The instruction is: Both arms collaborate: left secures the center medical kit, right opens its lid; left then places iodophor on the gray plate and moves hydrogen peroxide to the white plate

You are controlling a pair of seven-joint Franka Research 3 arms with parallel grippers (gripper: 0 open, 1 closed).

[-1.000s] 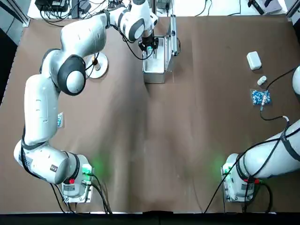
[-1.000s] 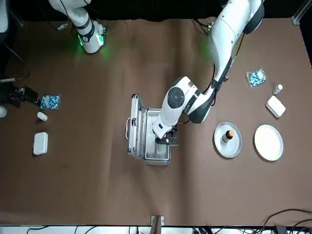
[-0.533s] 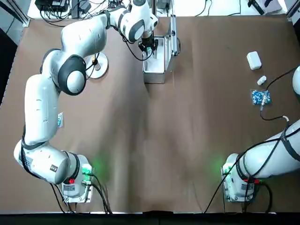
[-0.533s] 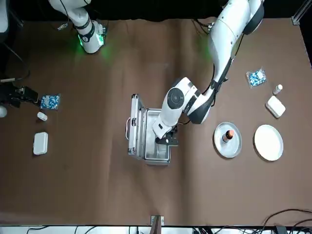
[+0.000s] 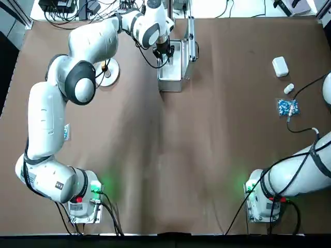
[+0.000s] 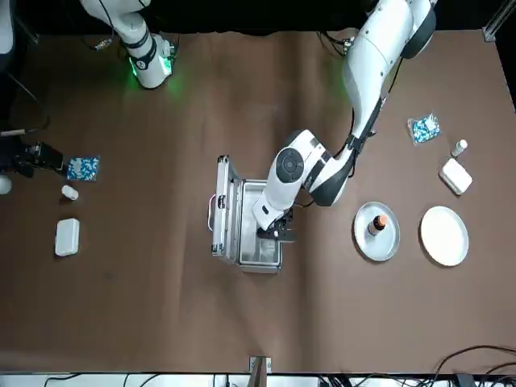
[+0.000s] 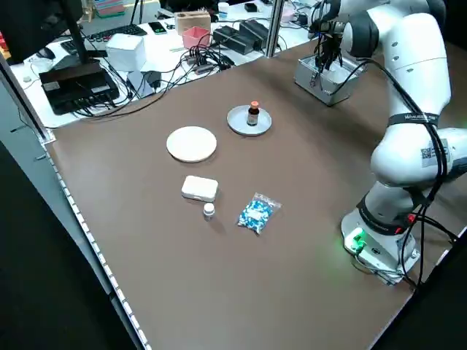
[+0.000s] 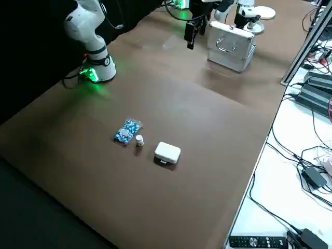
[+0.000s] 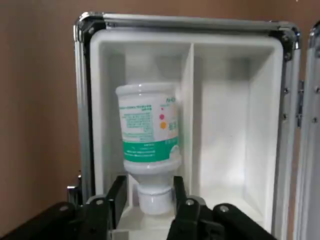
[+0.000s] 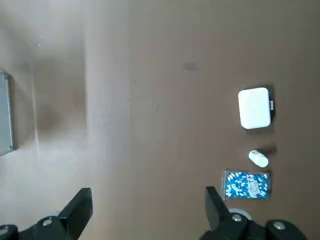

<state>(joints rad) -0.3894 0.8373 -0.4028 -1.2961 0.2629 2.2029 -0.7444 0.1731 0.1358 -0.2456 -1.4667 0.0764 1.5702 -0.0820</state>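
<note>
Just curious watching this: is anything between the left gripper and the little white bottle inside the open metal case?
Nothing visible. The left gripper already has its fingers either side of the white bottle's cap, inside the open silver case.

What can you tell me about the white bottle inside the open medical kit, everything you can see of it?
The hydrogen peroxide is a small white plastic-looking bottle with a green band and printed label, narrowing to a white cap. It lies on its side in one of the two compartments of the open medical kit, against the white divider; the other compartment looks empty. The left gripper has its fingers on either side of the cap end.
</note>
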